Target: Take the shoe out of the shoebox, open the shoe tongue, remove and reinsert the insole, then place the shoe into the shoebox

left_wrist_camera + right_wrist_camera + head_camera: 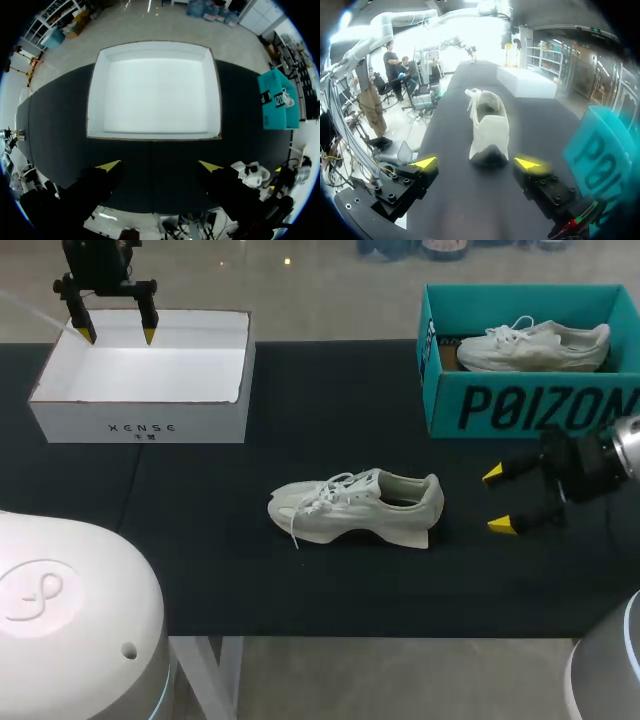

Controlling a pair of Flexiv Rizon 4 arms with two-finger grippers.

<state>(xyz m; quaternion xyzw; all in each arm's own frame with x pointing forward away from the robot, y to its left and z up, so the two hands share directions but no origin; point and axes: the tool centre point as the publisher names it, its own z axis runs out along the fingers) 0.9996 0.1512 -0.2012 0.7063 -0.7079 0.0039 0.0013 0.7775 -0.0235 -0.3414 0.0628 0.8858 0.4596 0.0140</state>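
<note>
Black table (200, 570), seen from the robot's side. Near the middle of the table, a pale shoe (355, 508) stands on its sole outside any box, toe toward the left edge, heel toward the right edge, laces loose. Level with it by the right edge, the right gripper (497, 500) hangs above the surface with its fingers spread wide and nothing held. In the right wrist view the heel of the shoe (489, 127) lies just ahead of this gripper (476, 163), in line with the gap between the fingers and apart from both.

At the far right corner stands a teal shoebox (520, 410), lid off, with a second shoe (535, 345) inside. At the far left corner stands a white box (140, 425), open-topped. The left gripper (118, 337) hangs above its far wall, fingers wide apart and holding nothing. In the left wrist view this gripper (160, 165) looks down on the box's bare white floor (155, 90).
</note>
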